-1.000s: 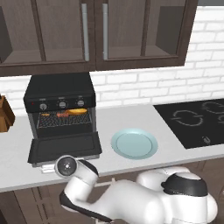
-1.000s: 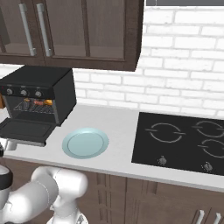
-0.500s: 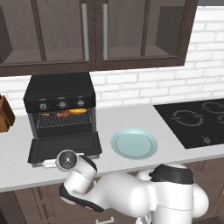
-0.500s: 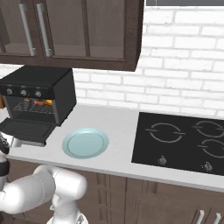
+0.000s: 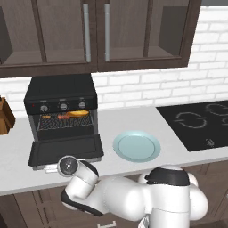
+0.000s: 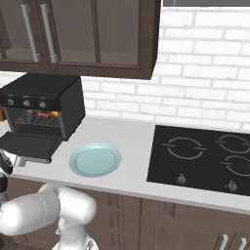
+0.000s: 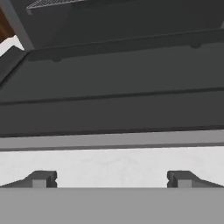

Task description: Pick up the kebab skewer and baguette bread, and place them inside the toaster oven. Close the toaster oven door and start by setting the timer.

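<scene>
Gaping claw (image 7: 111,179), empty, before toaster oven door (image 7: 113,109)

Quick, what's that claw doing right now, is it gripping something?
Gripper: open and empty, fingertips spread wide just in front of the toaster oven door.

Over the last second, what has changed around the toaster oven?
The arm's white links have risen slightly in front of the counter edge, below the open toaster oven door. Nothing was grasped or released; the gripper is open. The kebab skewer, baguette bread and plate stayed put.
</scene>
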Robot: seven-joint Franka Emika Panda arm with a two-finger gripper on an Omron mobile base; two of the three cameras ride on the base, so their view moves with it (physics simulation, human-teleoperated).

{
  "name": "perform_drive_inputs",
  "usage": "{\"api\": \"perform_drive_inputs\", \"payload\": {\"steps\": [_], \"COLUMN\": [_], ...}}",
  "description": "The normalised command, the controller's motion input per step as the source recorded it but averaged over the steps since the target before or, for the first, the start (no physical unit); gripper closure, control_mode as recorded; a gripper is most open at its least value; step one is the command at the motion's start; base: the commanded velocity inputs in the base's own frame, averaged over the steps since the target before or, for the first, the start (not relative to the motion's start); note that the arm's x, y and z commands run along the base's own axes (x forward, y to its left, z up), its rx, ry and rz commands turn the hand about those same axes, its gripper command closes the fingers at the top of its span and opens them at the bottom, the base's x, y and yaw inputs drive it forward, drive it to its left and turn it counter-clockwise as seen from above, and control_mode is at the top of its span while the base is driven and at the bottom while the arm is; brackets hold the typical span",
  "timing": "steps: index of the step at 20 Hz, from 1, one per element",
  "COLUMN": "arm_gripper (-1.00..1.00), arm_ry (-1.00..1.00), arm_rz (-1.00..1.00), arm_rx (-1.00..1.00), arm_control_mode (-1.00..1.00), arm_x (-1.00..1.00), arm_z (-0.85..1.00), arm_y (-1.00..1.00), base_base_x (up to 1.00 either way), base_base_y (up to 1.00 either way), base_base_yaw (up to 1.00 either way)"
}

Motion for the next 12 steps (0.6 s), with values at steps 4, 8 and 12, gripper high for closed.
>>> {"api": "perform_drive_inputs", "payload": {"steps": [4, 8, 12], "arm_gripper": [-1.0, -1.0, -1.0], "arm_ry": [0.0, 0.0, 0.0], "arm_rz": [0.0, 0.0, 0.0], "arm_rx": [0.0, 0.0, 0.0], "arm_control_mode": [-1.0, -1.0, -1.0], "arm_x": [0.02, 0.1, 0.28], "arm_z": [-0.08, -0.07, -0.04], "arm_y": [0.0, 0.0, 0.0], "base_base_x": [0.0, 0.0, 0.0], "base_base_y": [0.0, 0.0, 0.0], "base_base_yaw": [0.0, 0.0, 0.0]}}
